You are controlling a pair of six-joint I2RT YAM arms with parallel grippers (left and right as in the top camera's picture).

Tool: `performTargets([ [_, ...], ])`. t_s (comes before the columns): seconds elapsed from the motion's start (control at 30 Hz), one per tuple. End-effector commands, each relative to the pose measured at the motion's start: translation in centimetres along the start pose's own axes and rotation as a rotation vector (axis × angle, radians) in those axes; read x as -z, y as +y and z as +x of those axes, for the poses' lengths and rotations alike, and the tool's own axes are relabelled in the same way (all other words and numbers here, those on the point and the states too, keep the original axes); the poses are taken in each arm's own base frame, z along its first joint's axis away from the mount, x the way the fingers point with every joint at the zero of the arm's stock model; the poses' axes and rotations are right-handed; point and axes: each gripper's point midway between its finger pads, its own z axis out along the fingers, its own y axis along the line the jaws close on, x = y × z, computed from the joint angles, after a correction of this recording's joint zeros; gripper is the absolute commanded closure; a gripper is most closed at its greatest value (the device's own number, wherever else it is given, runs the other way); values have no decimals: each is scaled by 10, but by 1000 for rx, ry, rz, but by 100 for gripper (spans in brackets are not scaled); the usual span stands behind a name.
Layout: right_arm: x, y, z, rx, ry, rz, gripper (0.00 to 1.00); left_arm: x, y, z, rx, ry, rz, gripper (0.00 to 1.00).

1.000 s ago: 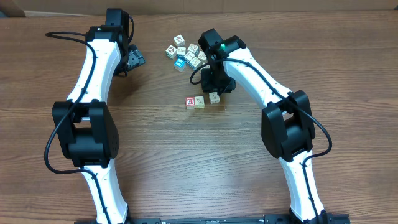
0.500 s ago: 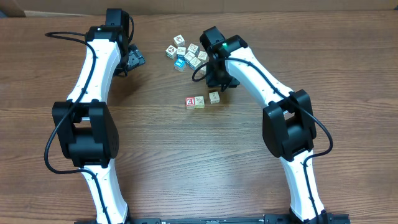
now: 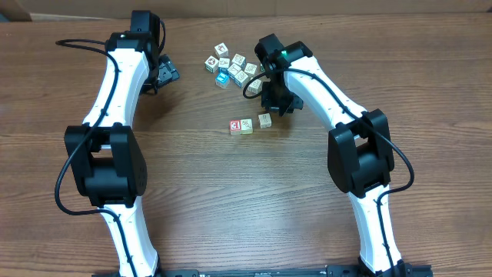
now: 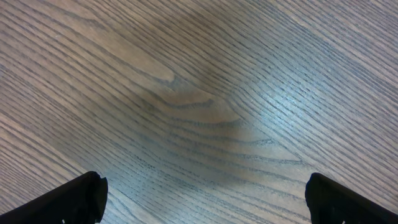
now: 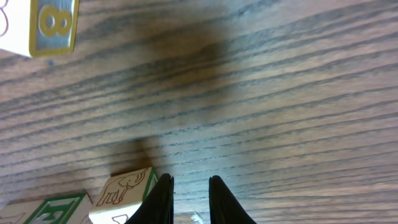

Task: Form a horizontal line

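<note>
The horizontal line sits mid-table in the overhead view: a red-and-white cube point(image 3: 234, 127), a cream cube point(image 3: 247, 125) touching it, and a third cream cube point(image 3: 264, 120) a little apart and slightly higher. My right gripper point(image 3: 275, 104) hangs just up and right of the third cube. In the right wrist view its fingers point(image 5: 189, 193) stand narrowly apart with only bare wood between them. An elephant-picture cube point(image 5: 124, 190) lies just left of the left finger. My left gripper point(image 3: 165, 75) is far off at the upper left, open wide and empty point(image 4: 205, 199).
An irregular bunch of several similar cubes point(image 3: 233, 68) lies above the line, close to my right arm. The right wrist view also shows a yellow-edged "8" cube point(image 5: 53, 22) and a green-edged cube point(image 5: 50, 208). Both white arms reach in from the front edge.
My right gripper has moved to the right, leaving the third cream cube on the table. The left arm has not moved.
</note>
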Motion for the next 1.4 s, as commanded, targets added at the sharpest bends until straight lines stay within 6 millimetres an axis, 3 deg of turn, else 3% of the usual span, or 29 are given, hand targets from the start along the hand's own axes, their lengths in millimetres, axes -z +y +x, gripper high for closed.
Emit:
performTargets([
  [0.0,-8,3,10,1,38,-14,84,-2,-5,-2,-6,-3,7,0],
  [0.43,-7,14,28,36,123,-86,85,-2,-5,-3,-5,-3,7,0],
  [0.6,-6,17,28,41,119,-88,85,-2,-6,-2,-7,-3,8,0],
  [0.87,-8,18,12,41,49,-82,84,-2,-5,-3,-5,-2,7,0],
  [1.37,-7,30,24,72,67,-83,84,-2,-5,-3,-5,-3,7,0],
])
